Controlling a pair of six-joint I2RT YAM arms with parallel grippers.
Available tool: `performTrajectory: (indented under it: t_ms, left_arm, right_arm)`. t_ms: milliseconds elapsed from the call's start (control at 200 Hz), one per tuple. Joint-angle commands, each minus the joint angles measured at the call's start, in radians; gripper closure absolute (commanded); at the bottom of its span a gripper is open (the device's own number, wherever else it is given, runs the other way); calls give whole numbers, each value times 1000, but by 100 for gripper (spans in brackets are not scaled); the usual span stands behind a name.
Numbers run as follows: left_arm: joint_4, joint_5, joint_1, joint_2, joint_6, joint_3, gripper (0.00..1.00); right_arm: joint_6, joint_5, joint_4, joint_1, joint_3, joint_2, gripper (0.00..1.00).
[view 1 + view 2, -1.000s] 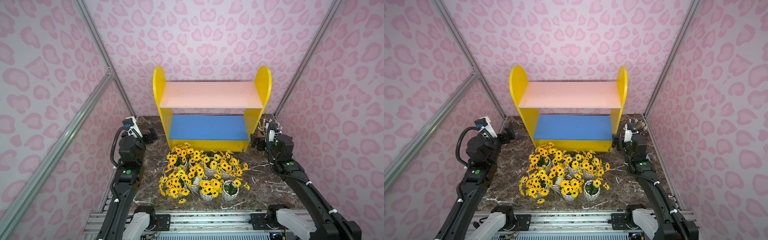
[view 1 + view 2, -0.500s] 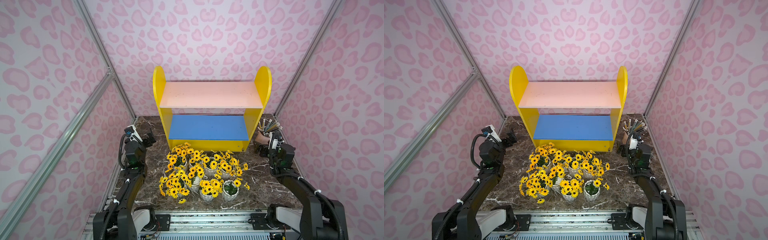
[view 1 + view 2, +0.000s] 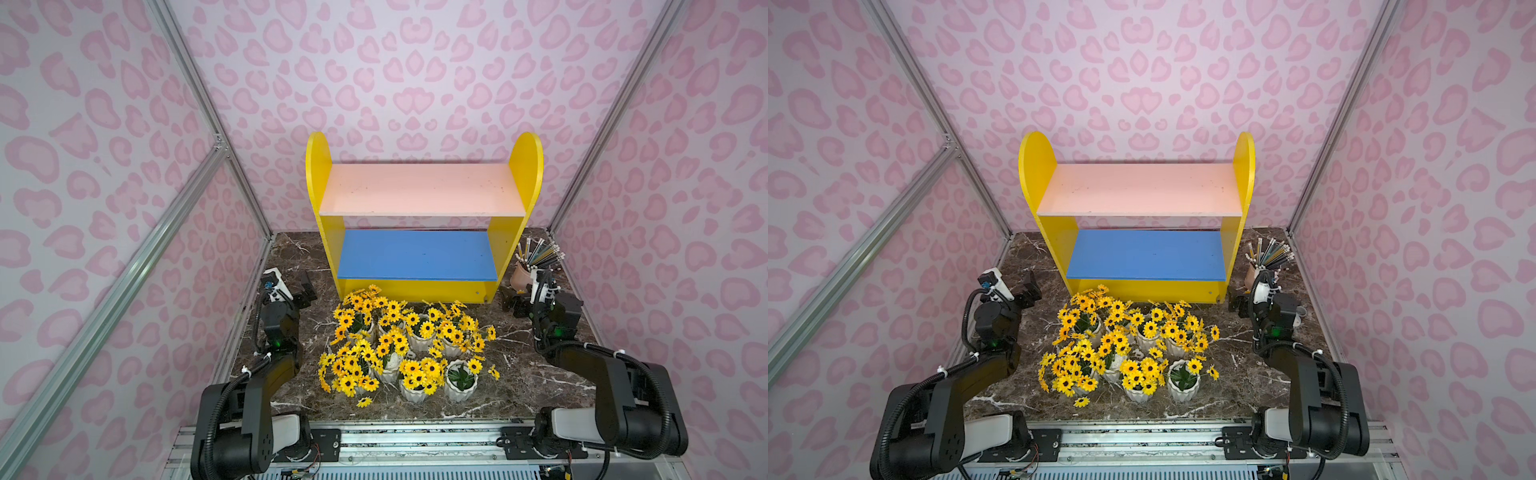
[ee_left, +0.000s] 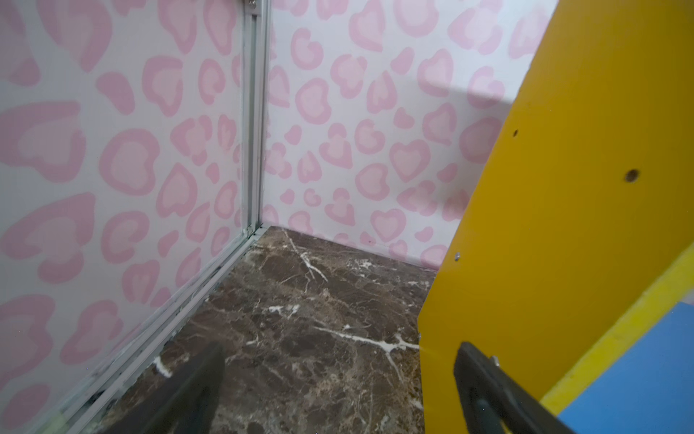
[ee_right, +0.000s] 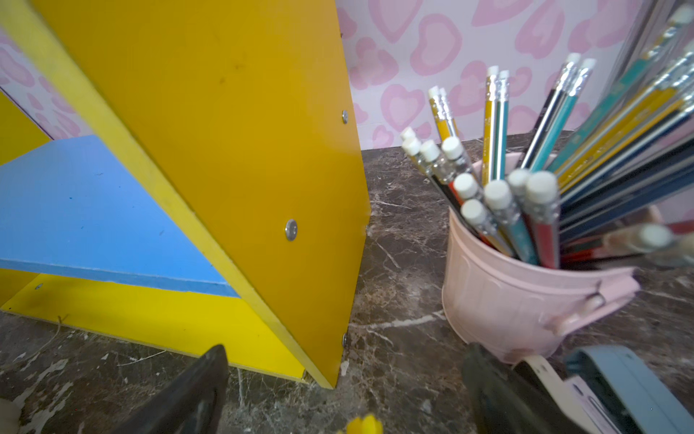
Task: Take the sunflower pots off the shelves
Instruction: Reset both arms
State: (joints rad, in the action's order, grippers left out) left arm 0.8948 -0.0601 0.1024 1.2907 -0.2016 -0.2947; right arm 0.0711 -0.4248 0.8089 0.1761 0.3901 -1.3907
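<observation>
Shelves stand beyond both grippers, against back wall. Sunflower pots clustered on marble tabletop, between left gripper and right gripper, touching neither. Pink pencil cup just beyond right gripper. Grippers low, flanking shelf base.

I'm looking into a purpose-built robot test booth. Pink heart-print wall panels sit in bare aluminium framing. The marble-pattern bench ends at a metal rail, with a black robot arm mounted at each end.
</observation>
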Motion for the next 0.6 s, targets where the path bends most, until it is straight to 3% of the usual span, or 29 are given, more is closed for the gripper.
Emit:
performTrajectory:
  t_ms: [0, 195, 385, 595]
  left_arm:
    - [107, -35, -29, -11, 56, 17, 3]
    - [413, -122, -105, 101, 111, 164, 3]
    - [557, -68, -105, 234, 128, 170, 3]
    - [334, -24, -105, 235, 152, 54, 3]
  right_arm:
    - [-13, -38, 125, 2, 9, -54, 1]
    - [-21, -64, 208, 2, -10, -131, 1]
    - [-40, 3, 281, -30, -55, -136, 1]
    - [-73, 172, 288, -104, -76, -121, 1]
